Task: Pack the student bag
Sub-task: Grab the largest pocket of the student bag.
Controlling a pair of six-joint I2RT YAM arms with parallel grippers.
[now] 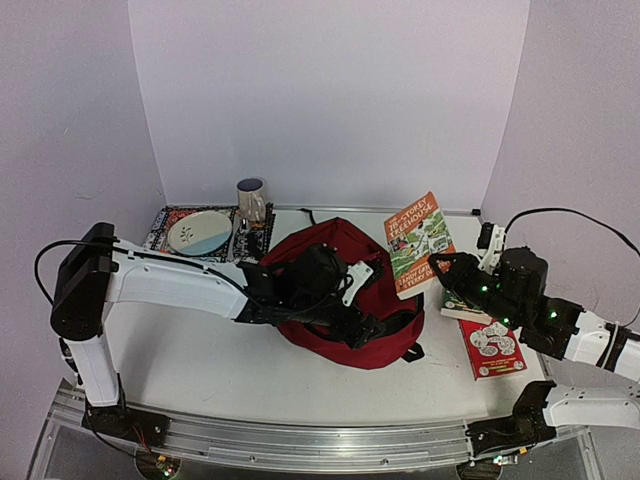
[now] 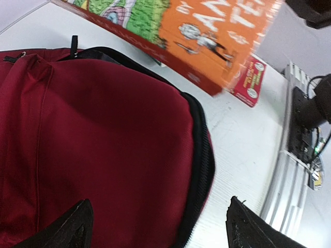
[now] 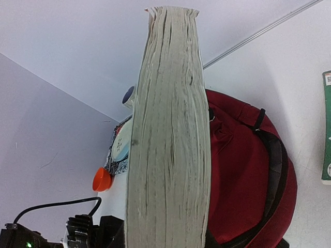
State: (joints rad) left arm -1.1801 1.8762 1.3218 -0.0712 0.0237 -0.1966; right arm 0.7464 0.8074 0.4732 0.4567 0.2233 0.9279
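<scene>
Book (image 3: pixel 168 129) page edges, right wrist only

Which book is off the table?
The orange book, held upright in the right tool beside the bag. The red book and the pale book lie flat on the table.

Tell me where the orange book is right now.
Top view, right side: the orange book is held up in the right fingers, just right of the student bag.
</scene>
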